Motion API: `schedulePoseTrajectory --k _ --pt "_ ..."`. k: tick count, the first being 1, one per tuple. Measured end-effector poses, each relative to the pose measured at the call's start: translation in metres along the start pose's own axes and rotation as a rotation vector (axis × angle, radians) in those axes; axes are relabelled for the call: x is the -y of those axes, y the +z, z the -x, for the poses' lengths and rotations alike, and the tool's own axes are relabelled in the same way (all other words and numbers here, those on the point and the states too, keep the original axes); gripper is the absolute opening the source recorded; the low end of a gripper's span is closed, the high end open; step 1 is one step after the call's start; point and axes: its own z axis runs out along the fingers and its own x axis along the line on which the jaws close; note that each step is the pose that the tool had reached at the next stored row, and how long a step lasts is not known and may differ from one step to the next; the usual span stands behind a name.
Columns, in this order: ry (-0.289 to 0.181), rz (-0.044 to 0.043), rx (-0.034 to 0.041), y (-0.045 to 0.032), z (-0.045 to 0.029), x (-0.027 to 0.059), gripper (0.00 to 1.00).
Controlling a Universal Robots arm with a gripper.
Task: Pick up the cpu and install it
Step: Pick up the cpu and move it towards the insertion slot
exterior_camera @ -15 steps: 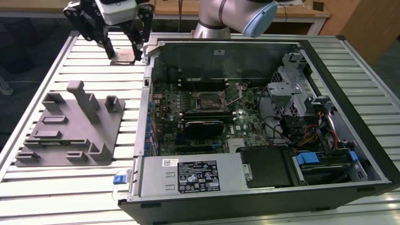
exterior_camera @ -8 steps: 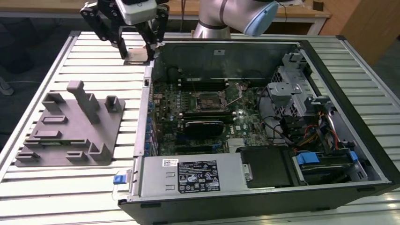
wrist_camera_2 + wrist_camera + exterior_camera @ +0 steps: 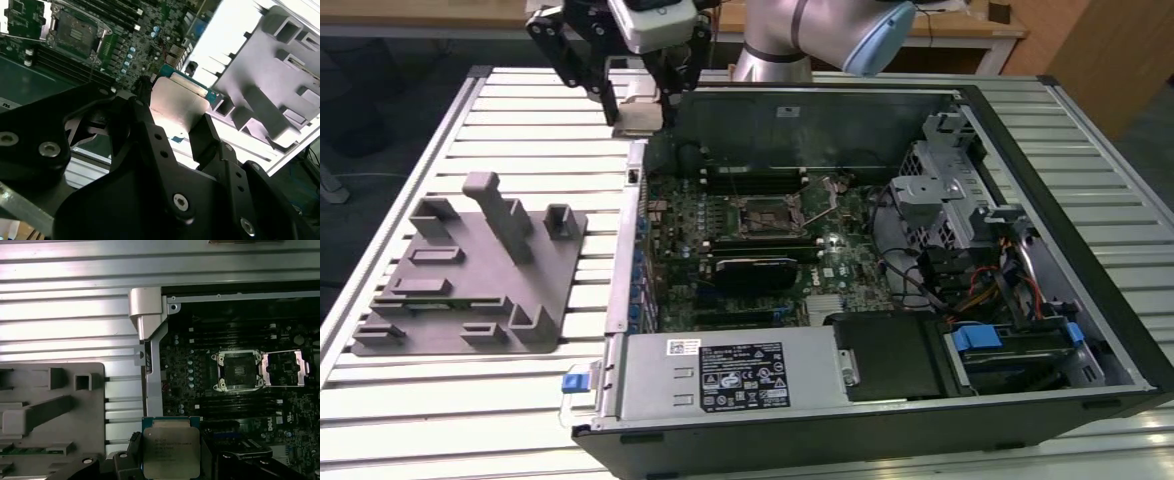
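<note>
Exterior view, nearest edge: open computer case (image 3: 854,440) lying on its side on the slatted metal desk (image 3: 520,110). Power supply (image 3: 720,375) sits in the case's near corner, label up. Blue and orange cables are bundled toward the exterior view's right.

Mid-ground: green motherboard (image 3: 841,265) fills the case floor. CPU socket (image 3: 763,212) lies roughly central on the board. In the first wrist view the socket (image 3: 238,371) stands open, its metal load plate (image 3: 284,368) swung flat beside it.

On the exterior view's left, a grey fixture tray (image 3: 467,290) rests on the desk, beside the case and apart from it.

Far side: the arm (image 3: 787,30) reaches in from behind the case. Jaws are closed on the cpu (image 3: 638,118), black fingers (image 3: 207,135) pinching two opposite edges. The cpu hangs in the air over the case's far corner on the exterior view's left, about at the case wall, well apart from the socket. Silvery top of the cpu (image 3: 171,452) faces the first wrist camera, green rim showing along one edge. In the second wrist view, the cpu (image 3: 177,107) sits between the fingers, with board and tray beyond it.
</note>
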Motion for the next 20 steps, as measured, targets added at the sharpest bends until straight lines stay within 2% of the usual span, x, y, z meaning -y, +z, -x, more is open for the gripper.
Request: schedulePoseTrajectory --k 15,20 --pt "0.0 -0.0004 -0.0044 0.004 0.0455 -0.005 0.55" --pt "0.0 -0.0005 -0.0059 0.0078 0.0549 -0.006 0.55"
